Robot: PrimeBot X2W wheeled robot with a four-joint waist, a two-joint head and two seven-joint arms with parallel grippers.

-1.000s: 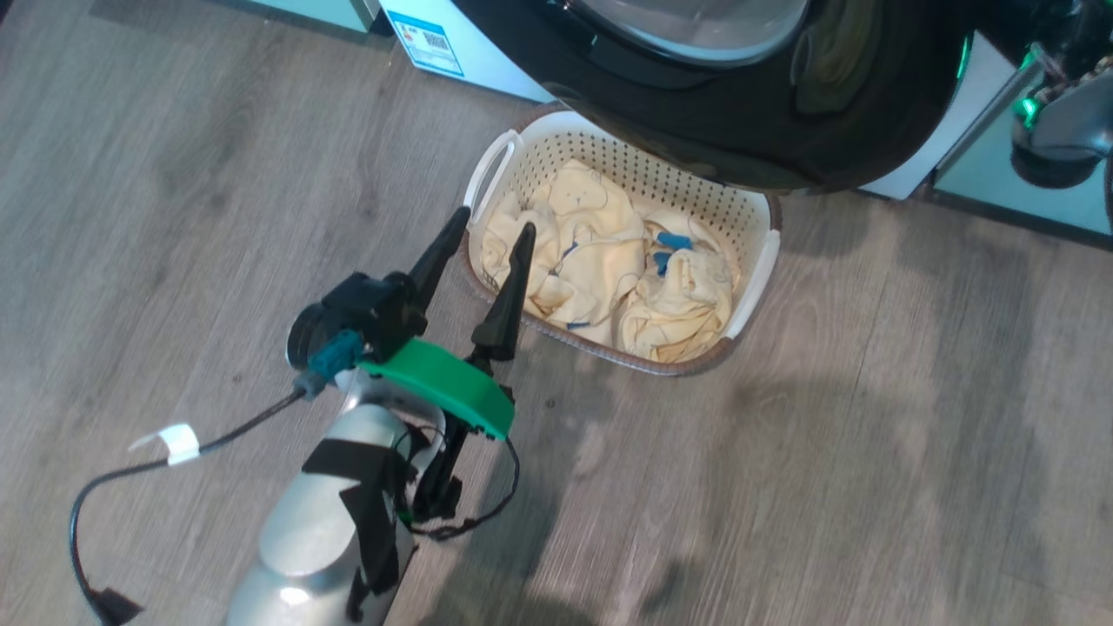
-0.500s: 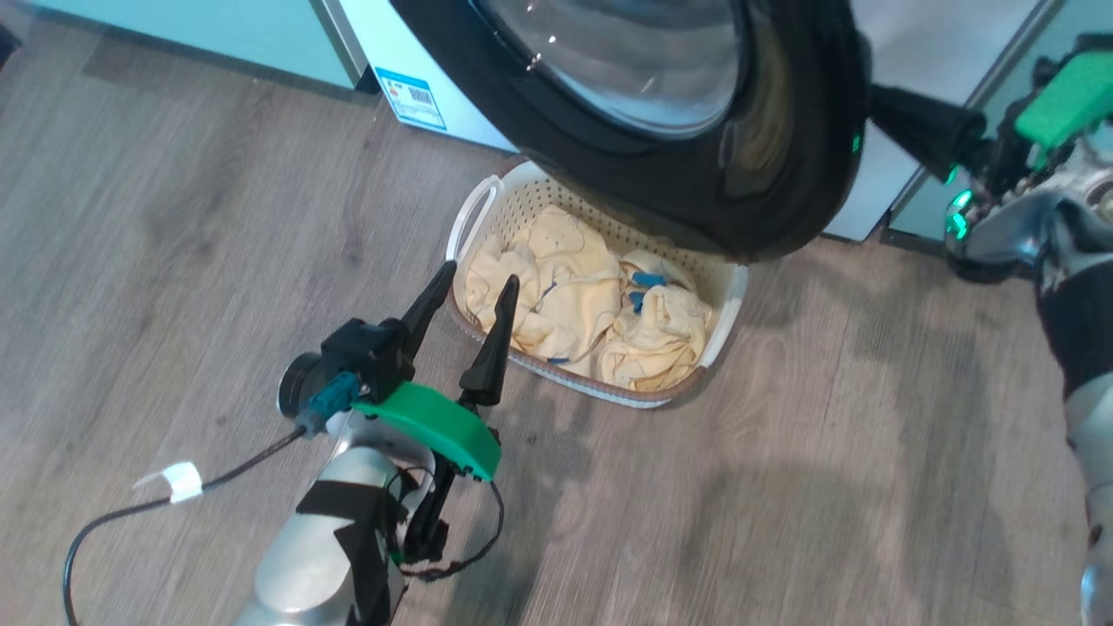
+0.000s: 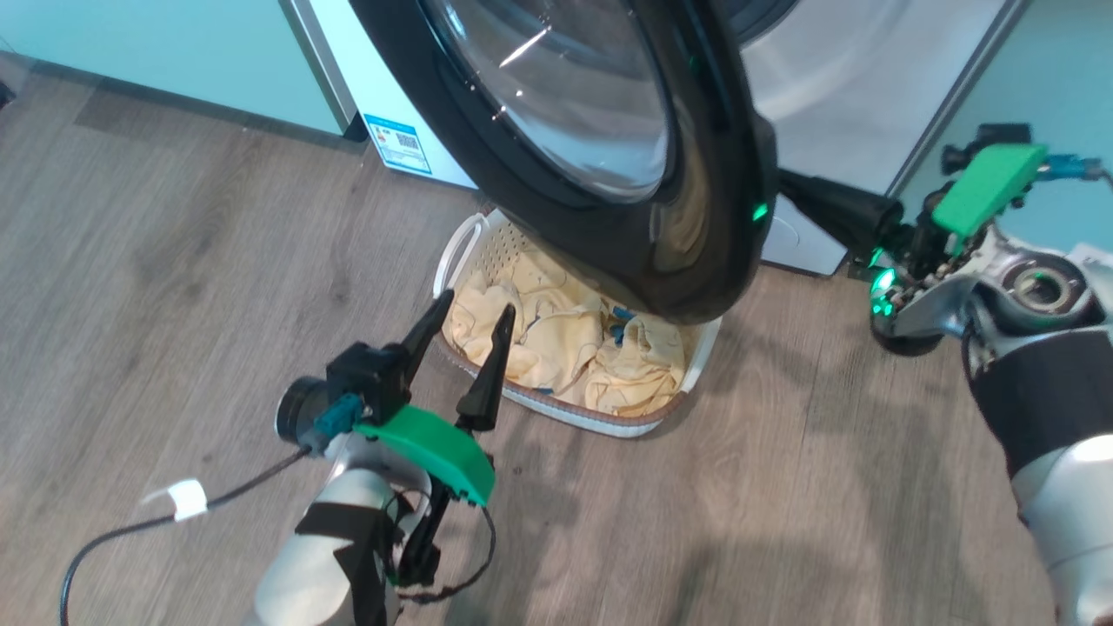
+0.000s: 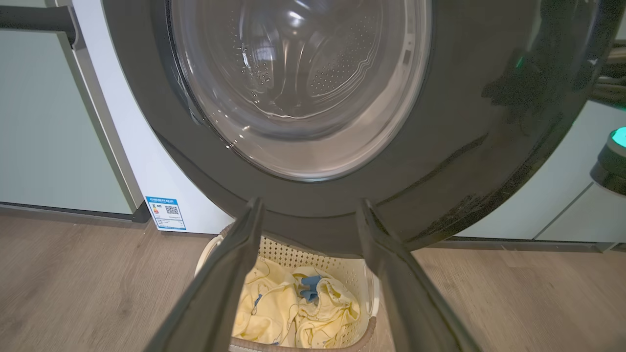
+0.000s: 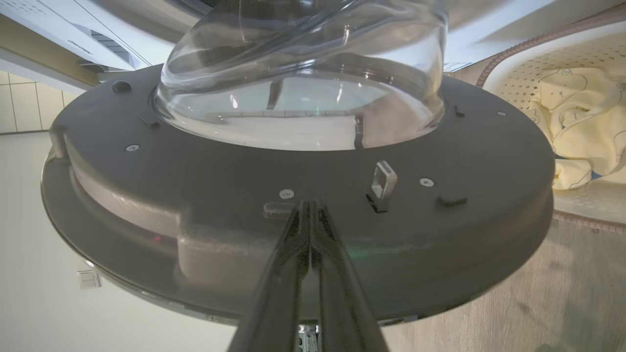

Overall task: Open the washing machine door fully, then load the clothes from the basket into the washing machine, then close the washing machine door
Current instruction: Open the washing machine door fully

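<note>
In the head view the left gripper (image 3: 474, 306), reaching from seven o'clock, points toward one o'clock with fingers spread, while the right gripper (image 3: 787, 183), at two o'clock, points toward ten o'clock, fingers pressed together.

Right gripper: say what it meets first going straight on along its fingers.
The washing machine door, its grey inner face: the right gripper, fingers shut, sits right at it, perhaps touching.

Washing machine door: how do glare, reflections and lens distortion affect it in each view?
Head view: white streaks glint on the glass of the washing machine door, and a green glow reflects on its glossy rim. Left wrist view: the rim mirrors dark shapes. Right wrist view: the wide-angle lens bows the door, and the glass bowl warps the background.
</note>
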